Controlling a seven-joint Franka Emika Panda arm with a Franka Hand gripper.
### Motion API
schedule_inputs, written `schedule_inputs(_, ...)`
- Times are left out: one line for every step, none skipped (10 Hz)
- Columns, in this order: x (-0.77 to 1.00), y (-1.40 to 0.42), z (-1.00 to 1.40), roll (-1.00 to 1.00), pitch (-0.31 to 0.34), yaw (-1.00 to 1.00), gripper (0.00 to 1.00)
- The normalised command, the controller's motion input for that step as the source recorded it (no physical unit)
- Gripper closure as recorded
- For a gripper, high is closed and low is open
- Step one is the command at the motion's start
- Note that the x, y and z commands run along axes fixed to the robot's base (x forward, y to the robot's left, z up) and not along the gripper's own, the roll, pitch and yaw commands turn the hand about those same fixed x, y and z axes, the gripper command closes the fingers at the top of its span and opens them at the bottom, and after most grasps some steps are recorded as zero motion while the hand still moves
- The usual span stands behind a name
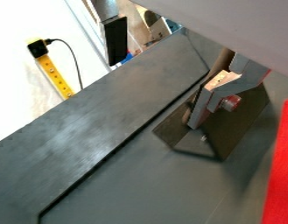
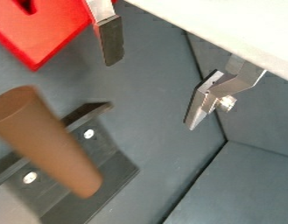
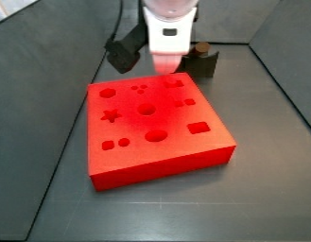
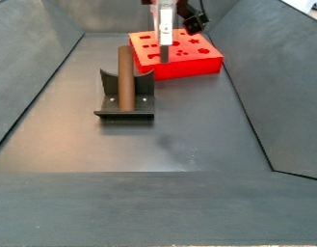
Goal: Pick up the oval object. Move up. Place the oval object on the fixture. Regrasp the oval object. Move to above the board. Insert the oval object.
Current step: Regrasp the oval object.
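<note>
- The oval object (image 4: 122, 79), a brown rod-like peg, stands on the fixture (image 4: 126, 103); in a side view it leans against the fixture's upright back, its long axis nearly vertical and its lower end on the base plate
- In a wrist view the same peg (image 2: 46, 140) shows large and close, running across the dark fixture (image 2: 76, 184), whose two bright screws lie beside it
- The hand (image 4: 157, 56) hangs between the fixture and the red board (image 4: 187, 56), close to the board's near edge in that side view; in the side view from the other direction the white wrist (image 3: 166, 33) blocks only an edge of the fixture (image 3: 204, 61) behind the board (image 3: 158, 128)
- The hand is empty: the two silver fingers (image 2: 108, 35) stand apart with only bare floor (image 2: 170, 96) between them, and the oval object is clear of both pads
- Judged from this, the peg has been set on the fixture and the regrasp is the step in hand
- What the coming move turns on: the peg lies to the side of the hand away from the board, and it stands upright, so the fingers need to come in from the side and close across its shaft, not down onto its end
- A nudge near the top could tip it off its lean
</note>
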Motion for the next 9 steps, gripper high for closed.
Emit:
schedule_inputs(1.0, -0.02, -0.04, 0.14, -0.058, -0.05, 0.0)
schedule_inputs(1.0, -0.02, -0.05, 0.12, 0.001, -0.06, 0.0)
schedule_inputs(1.0, -0.02, -0.05, 0.12, 0.039, -0.06, 0.0)
schedule_inputs(1.0, -0.02, -0.05, 0.11, 0.074, -0.06, 0.0)
schedule_inputs(0.93, -0.02, -0.04, 0.1, 0.102, -0.04, 0.0)
schedule_inputs(0.84, -0.01, -0.04, 0.1, 0.122, -0.02, 0.0)
schedule_inputs(0.73, -0.01, -0.04, 0.11, 0.143, 0.01, 0.0)
schedule_inputs(0.65, -0.01, -0.03, 0.11, 0.153, 0.03, 0.0)
schedule_inputs(0.55, -0.01, -0.03, 0.12, 0.158, 0.06, 0.0)
